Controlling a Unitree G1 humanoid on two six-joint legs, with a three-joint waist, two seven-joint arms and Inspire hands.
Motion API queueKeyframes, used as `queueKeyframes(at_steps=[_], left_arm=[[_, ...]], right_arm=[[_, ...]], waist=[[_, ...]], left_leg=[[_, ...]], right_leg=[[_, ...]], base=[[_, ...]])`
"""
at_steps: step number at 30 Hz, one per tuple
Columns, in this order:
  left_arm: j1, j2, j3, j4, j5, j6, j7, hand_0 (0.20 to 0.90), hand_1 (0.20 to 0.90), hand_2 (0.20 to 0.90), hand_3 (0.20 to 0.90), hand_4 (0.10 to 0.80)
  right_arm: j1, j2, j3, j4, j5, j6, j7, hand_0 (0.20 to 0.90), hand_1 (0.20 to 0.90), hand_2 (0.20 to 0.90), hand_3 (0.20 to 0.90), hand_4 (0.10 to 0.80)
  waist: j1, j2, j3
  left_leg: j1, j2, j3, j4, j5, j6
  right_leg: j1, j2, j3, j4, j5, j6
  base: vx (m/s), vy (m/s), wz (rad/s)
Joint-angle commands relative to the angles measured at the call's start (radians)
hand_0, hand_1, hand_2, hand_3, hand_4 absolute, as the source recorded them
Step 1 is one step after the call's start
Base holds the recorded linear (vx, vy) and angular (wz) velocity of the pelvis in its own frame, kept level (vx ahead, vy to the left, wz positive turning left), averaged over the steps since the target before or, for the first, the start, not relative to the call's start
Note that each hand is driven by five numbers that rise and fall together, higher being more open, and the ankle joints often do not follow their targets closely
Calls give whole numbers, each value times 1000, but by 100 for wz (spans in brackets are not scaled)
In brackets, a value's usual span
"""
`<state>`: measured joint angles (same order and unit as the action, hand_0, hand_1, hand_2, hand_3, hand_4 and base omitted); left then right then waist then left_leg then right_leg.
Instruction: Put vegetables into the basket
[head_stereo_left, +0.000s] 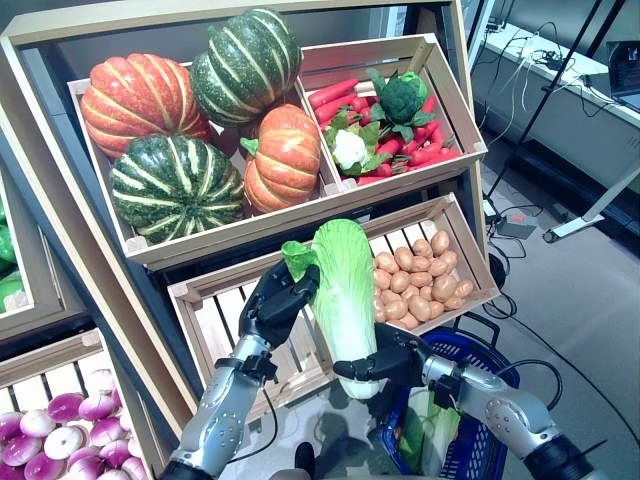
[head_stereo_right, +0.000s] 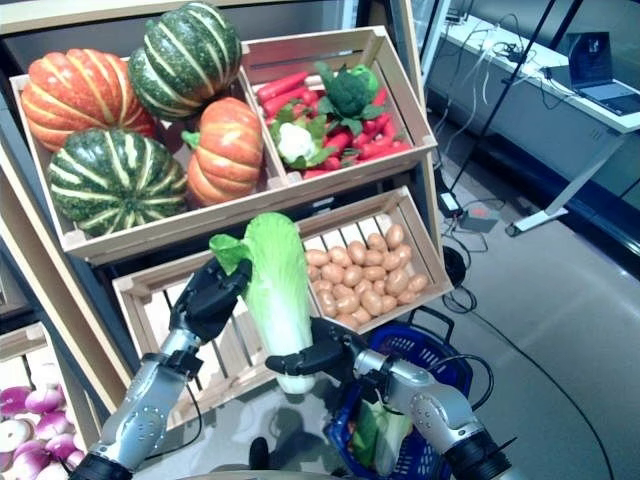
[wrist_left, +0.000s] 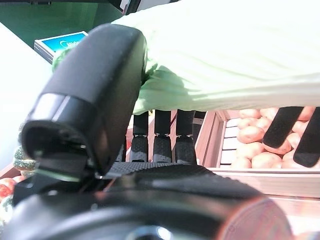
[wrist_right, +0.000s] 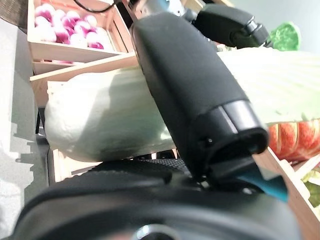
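We held the napa cabbage (head_stereo_left: 345, 295) upright above the blue basket (head_stereo_left: 478, 440), left hand (head_stereo_left: 275, 300) pinching its soft, tearable leaves, right hand (head_stereo_left: 385, 362) open at its firmer, heavier base.

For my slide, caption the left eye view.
The left hand holds a cabbage above the blue basket.

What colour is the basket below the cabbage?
The basket is blue with a black handle, best seen in the left eye view.

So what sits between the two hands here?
The napa cabbage, upright: left hand grips its leafy top, right hand is open at its pale base. Clearest in the left eye view.
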<state>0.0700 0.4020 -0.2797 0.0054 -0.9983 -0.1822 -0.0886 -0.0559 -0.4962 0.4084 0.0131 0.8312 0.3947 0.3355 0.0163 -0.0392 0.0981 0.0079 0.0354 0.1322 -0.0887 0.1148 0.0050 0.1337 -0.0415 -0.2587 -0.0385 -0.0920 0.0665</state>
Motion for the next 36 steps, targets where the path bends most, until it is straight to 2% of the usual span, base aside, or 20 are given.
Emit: queueKeyframes(at_steps=[1,2,15,16,17,18,21,27,31,33,36], left_arm=[[-140,-35,9,-66,-44,-107,-32,300,300,300,300,400],[-137,-35,7,-65,-45,-106,-33,300,300,300,300,400],[-136,-31,20,-71,-17,-94,-37,300,300,300,300,400],[-137,-28,21,-71,-9,-91,-34,375,375,375,375,450],[-135,-27,21,-72,-8,-87,-31,719,719,719,719,679],[-135,-27,21,-72,-8,-87,-31,900,900,900,900,800],[-125,-23,36,-76,-8,-66,-35,900,900,900,900,800],[-99,-17,72,-92,-1,-46,-42,900,900,900,900,800],[-68,-3,119,-114,5,-23,-41,900,900,900,900,800],[-60,-2,130,-118,4,-17,-40,900,900,900,900,800],[-7,-6,184,-133,14,9,-27,900,900,900,900,800]], right_arm=[[-75,53,17,-21,60,-54,-33,484,484,484,484,522],[-72,57,15,-17,63,-56,-38,300,300,300,300,400],[-54,64,2,8,65,-39,-83,300,300,300,300,400],[-48,64,-2,14,68,-49,-92,300,300,300,300,400],[-44,63,-8,16,77,-60,-100,300,300,300,300,400],[-44,63,-8,16,77,-60,-101,300,300,300,300,400],[-21,67,-51,28,128,-123,-148,300,300,300,300,400],[36,68,-149,23,165,-186,-229,300,300,300,300,400],[101,69,-256,26,162,-261,-284,300,300,300,300,400],[114,73,-276,23,163,-277,-291,300,300,300,300,400],[192,98,-363,1,166,-336,-293,300,300,300,300,400]], waist=[[2,-23,-42],[2,-23,-43],[0,-22,-40],[-1,-22,-39],[-1,-22,-37],[-1,-22,-37],[-4,-21,-35],[-18,-16,-30],[-36,-13,-21],[-39,-12,-20],[-56,-9,-19]], left_leg=[[81,9,6,1,-132,-31],[82,8,6,1,-132,-31],[84,10,7,1,-131,-31],[84,10,7,1,-132,-31],[85,11,8,1,-132,-31],[85,11,8,1,-132,-31],[86,13,8,1,-133,-31],[85,16,16,1,-132,-30],[81,21,26,1,-131,-29],[81,21,28,1,-131,-28],[76,22,34,1,-130,-27]], right_leg=[[-42,-43,24,-38,111,33],[-42,-42,26,-38,111,33],[-42,-40,31,-36,109,30],[-42,-39,31,-36,108,30],[-41,-38,31,-35,108,30],[-41,-38,31,-35,108,30],[-40,-36,33,-36,107,30],[-48,-30,45,-30,106,30],[-59,-22,59,-25,105,28],[-61,-20,61,-23,104,28],[-70,-12,76,-18,101,26]], base=[[0,0,0],[0,0,0],[0,0,0],[0,0,0],[0,0,0],[0,0,0],[-1,-11,0],[-4,-6,0],[-20,-48,-5],[-3,-48,-5],[0,-74,-7]])
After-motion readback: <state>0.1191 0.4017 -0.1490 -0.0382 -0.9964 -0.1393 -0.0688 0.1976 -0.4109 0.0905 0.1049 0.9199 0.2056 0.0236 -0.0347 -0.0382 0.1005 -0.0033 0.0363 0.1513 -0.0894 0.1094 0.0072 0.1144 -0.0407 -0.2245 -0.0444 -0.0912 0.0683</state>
